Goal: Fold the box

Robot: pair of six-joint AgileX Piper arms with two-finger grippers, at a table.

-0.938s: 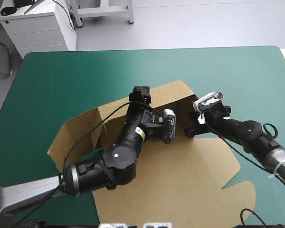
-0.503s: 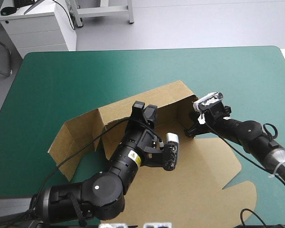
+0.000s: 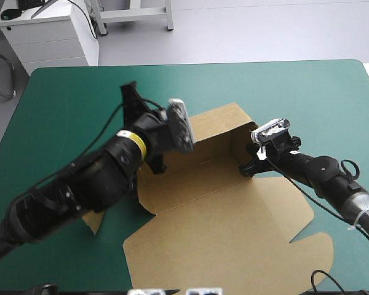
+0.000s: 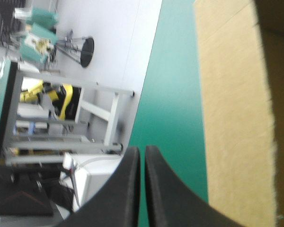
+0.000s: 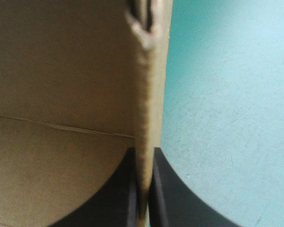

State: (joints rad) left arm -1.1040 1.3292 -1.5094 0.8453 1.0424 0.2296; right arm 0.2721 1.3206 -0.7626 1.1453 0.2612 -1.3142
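Observation:
The brown box [image 3: 197, 178] lies mid-table with its back wall [image 3: 224, 123] raised and its lid [image 3: 234, 239] flat toward the front. My right gripper [image 3: 249, 167] is shut on the right wall's edge. In the right wrist view that board edge [image 5: 149, 94] runs up from between the right gripper's [image 5: 143, 189] fingers. My left gripper [image 3: 130, 91] is raised over the box's left end, pointing to the back left, fingers shut on nothing. In the left wrist view the left gripper [image 4: 142, 150] hangs over the cover, with a box wall [image 4: 232, 94] beside it. The left arm hides the box's left wall.
The teal-green cover [image 3: 283, 86] runs from the box's back wall to the table's far edge. A corner of brown flap [image 3: 95, 222] shows under the left arm near the front left.
The left arm has lifted out of the box and swung toward the back left, and its fingers have closed with nothing in them. The right gripper has kept its hold on the right wall.

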